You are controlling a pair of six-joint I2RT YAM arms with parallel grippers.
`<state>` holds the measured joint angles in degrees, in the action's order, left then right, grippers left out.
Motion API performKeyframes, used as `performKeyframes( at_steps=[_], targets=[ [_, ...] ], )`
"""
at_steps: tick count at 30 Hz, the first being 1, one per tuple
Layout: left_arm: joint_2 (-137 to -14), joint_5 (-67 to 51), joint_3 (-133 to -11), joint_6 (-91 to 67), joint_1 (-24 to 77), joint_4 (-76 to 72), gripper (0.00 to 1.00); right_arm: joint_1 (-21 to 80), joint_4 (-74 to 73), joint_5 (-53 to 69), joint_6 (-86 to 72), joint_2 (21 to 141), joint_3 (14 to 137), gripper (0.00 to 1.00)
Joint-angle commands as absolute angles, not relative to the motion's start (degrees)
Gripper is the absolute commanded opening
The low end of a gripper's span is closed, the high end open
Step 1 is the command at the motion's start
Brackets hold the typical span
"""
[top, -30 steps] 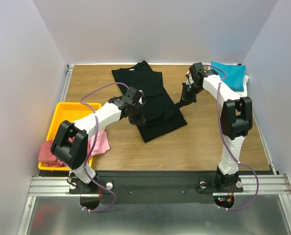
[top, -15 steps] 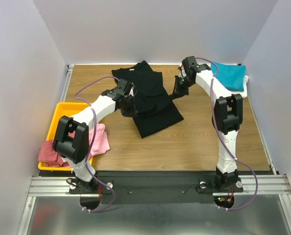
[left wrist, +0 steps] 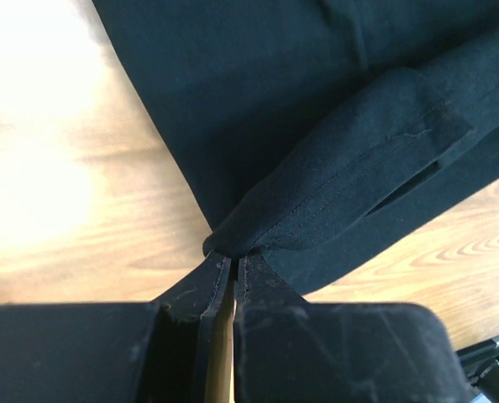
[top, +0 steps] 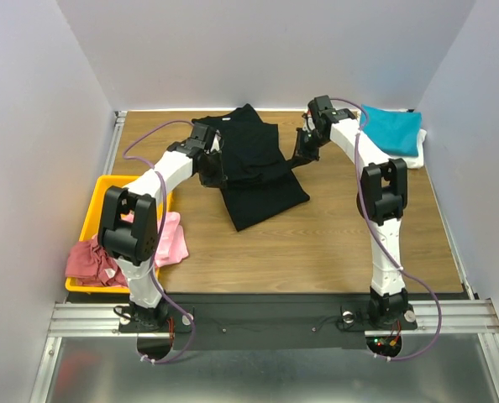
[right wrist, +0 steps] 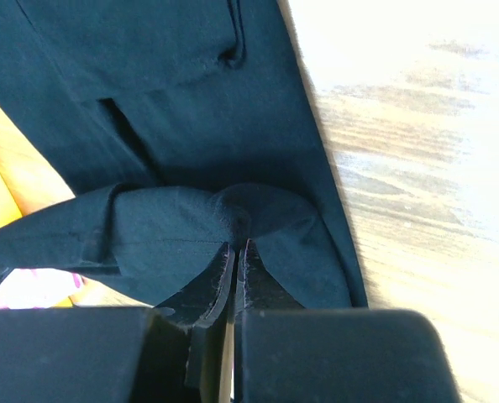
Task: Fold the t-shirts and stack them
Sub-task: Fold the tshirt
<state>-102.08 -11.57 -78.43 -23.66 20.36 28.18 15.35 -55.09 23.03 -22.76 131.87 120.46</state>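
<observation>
The black t-shirt (top: 262, 197) is matt, soft cloth with a stitched hem. Beneath it the table (top: 333, 243) is smooth wood with clear grain, faintly sheened. The yellow tray (top: 102, 201) at the left looks glossy plastic.

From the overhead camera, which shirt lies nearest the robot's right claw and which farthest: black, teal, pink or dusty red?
1. black t-shirt: centre, pinched in the right gripper.
2. teal t-shirt: far right corner.
3. pink t-shirt: near left.
4. dusty red t-shirt: leftmost, near edge.
</observation>
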Motion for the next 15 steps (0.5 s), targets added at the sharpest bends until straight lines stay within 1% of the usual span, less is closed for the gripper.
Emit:
performKeyframes(
  at_steps=[1, 10, 12, 13, 14, 15],
  targets=[
    [-103.0, -12.6, -82.3, -20.8, 19.6, 29.0, 0.00, 15.5, -54.3, 23.2, -23.4, 133.1, 123.9, 0.01],
    [-106.8, -11.4, -84.7, -20.7, 18.8, 30.7, 0.00, 15.5, -54.2, 24.1, -24.9, 136.9, 129.8, 0.01],
    [-106.8, -10.1, -85.3, -21.4, 18.6, 30.8, 0.00, 15.5, -54.1, 25.0, -25.2, 138.8, 132.0, 0.05],
    [-106.9, -8.7, -85.8, -22.1, 18.1, 30.9, 0.04, 15.5, -54.1, 26.1, -25.7, 139.5, 134.8, 0.21],
    [-106.9, -7.8, -86.3, -22.6, 17.9, 31.3, 0.17, 15.5, -53.7, 26.8, -25.9, 140.1, 136.6, 0.35],
    [-106.9, -6.6, -88.2, -23.0, 17.8, 31.6, 0.33, 15.5, -52.4, 27.4, -26.4, 140.4, 137.8, 0.46]
  ],
)
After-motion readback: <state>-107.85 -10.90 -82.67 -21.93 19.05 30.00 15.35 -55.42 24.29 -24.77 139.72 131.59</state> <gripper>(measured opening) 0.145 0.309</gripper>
